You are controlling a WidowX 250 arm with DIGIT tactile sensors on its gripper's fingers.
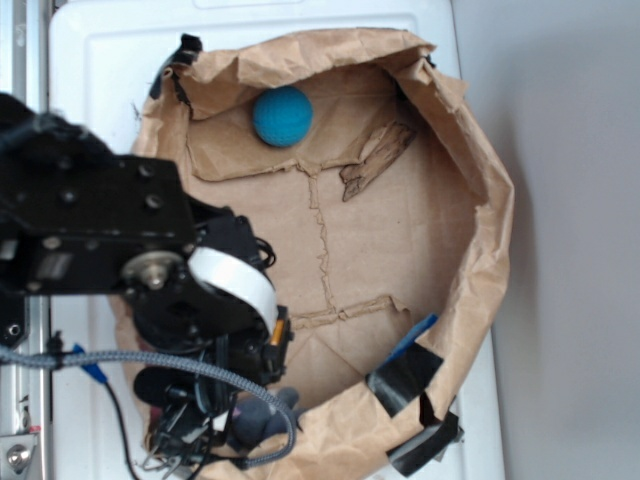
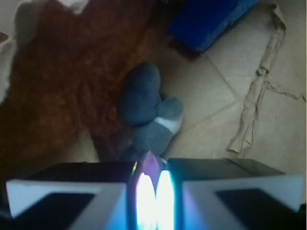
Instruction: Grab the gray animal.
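Jaws pressed together, empty | gray animal [image 2: 151, 112] just ahead, untouched | blue block [image 2: 208, 19] beyond

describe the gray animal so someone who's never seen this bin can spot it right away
Start at the crumpled brown paper basin on the white surface. Look to its near rim under the black robot arm, where the gray animal lies just ahead of the claw. It is soft, lumpy and gray with a pale band, unlike the smooth round teal ball or the boxy blue block.
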